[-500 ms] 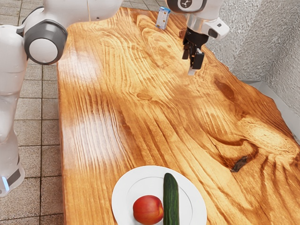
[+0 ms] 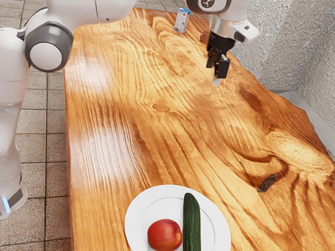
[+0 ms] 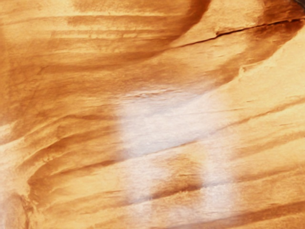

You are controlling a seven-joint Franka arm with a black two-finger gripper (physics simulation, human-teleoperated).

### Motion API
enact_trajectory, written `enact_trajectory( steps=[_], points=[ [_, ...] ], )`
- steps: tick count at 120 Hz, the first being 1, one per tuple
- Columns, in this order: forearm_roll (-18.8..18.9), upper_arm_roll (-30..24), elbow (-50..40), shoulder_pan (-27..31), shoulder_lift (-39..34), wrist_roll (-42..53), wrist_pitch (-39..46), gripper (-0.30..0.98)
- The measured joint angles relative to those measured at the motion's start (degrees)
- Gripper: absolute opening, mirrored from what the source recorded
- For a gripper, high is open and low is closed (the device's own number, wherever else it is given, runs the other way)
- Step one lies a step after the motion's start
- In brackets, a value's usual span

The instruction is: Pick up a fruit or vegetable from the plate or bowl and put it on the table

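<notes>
You see your gripper barely shift, its opening impossible to tell, leaving fruit and cucumber still on the plate.

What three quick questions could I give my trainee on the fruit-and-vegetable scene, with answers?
1. How many pieces of produce show on the plate? (a) one (b) two (c) four
2. True or false: the cucumber already lies on the table, off the plate.
3. The gripper hangs over the table, away from the plate. What is its likely next move for the task?

Key: 1: b, the cucumber and a red fruit. 2: false, it lies on the plate, beside the fruit. 3: probably travel to the plate to pick up either piece.
</notes>
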Motion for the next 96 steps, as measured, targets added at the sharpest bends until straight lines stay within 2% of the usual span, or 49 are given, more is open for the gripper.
enact_trajectory(
  steps=[19,30,36,43,54,62,70,79,96],
  points=[
    [-0.5,-0.2,-0.5,-0.6,0.3,0.1,0.0,0.69],
    [-1.2,-0.2,-6.5,-2.0,-1.2,0.0,0.2,0.69],
    [-1.5,0.1,-12.2,-3.9,-4.1,0.0,0.7,0.69],
    [-1.7,0.3,-24.3,-6.2,-10.3,0.0,4.0,0.69],
    [-2.0,0.4,-37.2,-10.1,-17.2,-0.1,8.9,0.69],
    [-2.0,0.7,-45.0,-14.0,-21.9,-0.5,12.4,0.69],
    [-2.1,6.7,-49.0,-22.6,-24.6,-0.9,15.9,0.69],
    [-2.1,12.4,-49.7,-30.3,-25.2,-1.3,18.6,0.69],
    [-2.1,14.0,-45.8,-36.4,-22.4,-2.0,21.8,0.69]
  ],
)
